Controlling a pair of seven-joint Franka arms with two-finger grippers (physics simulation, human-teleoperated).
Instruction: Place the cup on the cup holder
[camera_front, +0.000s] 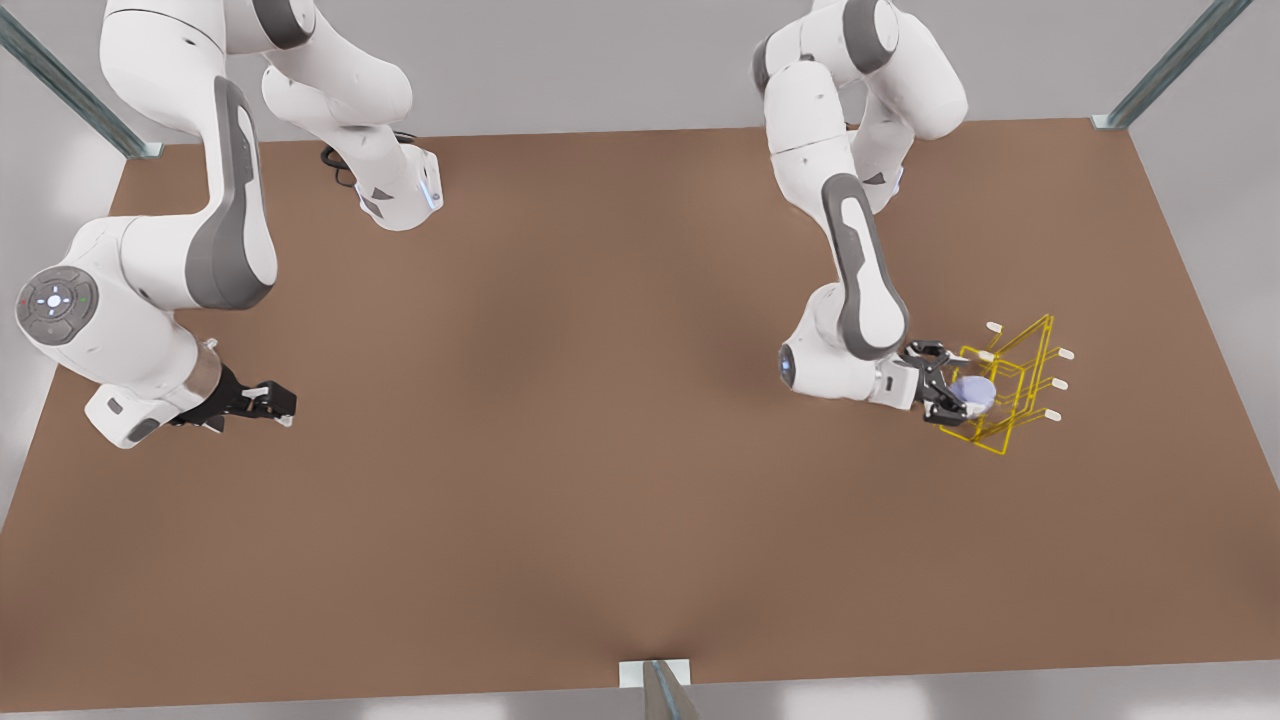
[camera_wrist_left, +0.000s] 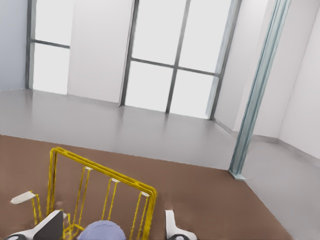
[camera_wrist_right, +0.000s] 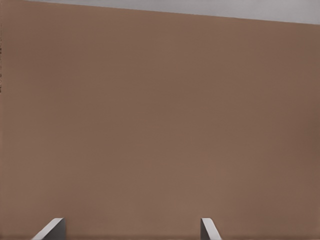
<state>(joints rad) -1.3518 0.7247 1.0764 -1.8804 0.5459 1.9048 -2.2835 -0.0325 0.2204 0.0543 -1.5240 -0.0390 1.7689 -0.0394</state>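
Fingertips (camera_wrist_left: 50, 226) of the left gripper (camera_front: 945, 392) stand apart on either side of the cup (camera_front: 972, 391), whose pale lavender-blue top shows between them in the left wrist view; whether the pads actually press its wall is hard to make out, as most of the cup is cut off there. It is a small, smooth, handleless cup, and in the front view it sits at the near edge of the cup holder (camera_front: 1015, 385), among the yellow wires. That holder is a thin wire rack of rectangular loops with short white-tipped pegs (camera_front: 1060, 384) pointing away from the arm, standing on the brown table (camera_front: 600, 450) toward the front view's right. Part of the rack's frame is hidden behind the gripper and cup.

Over at the front view's left, the right gripper (camera_front: 275, 400) waits low above bare table, its two fingers (camera_wrist_right: 50, 229) spread wide with nothing between them.
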